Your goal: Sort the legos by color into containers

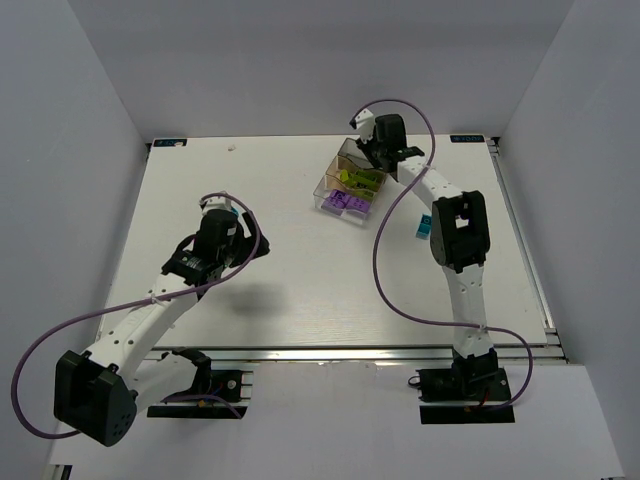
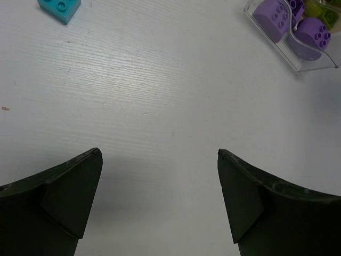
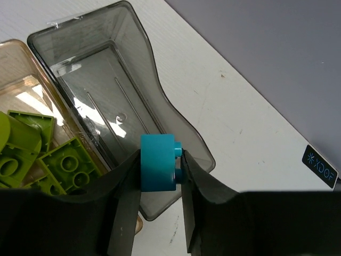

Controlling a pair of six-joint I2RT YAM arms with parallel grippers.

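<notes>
The clear three-compartment tray [image 1: 331,183] stands at the table's far middle-right. Its near compartment holds purple bricks [image 1: 347,203], its middle one lime green bricks [image 1: 360,180]. My right gripper [image 1: 368,152] hangs over the far compartment. In the right wrist view it [image 3: 160,170] is letting go of a teal brick [image 3: 158,162] above the near end of the empty grey-tinted compartment [image 3: 106,80], with lime bricks [image 3: 69,160] beside it. My left gripper [image 1: 222,207] is open and empty over bare table [image 2: 159,154]. A loose teal brick [image 1: 423,229] lies by the right arm.
The left wrist view shows a teal brick [image 2: 59,8] at its top left and the tray's purple bricks [image 2: 274,13] at its top right. The right arm's purple cable [image 1: 385,260] loops over the table. Grey walls enclose the table on three sides.
</notes>
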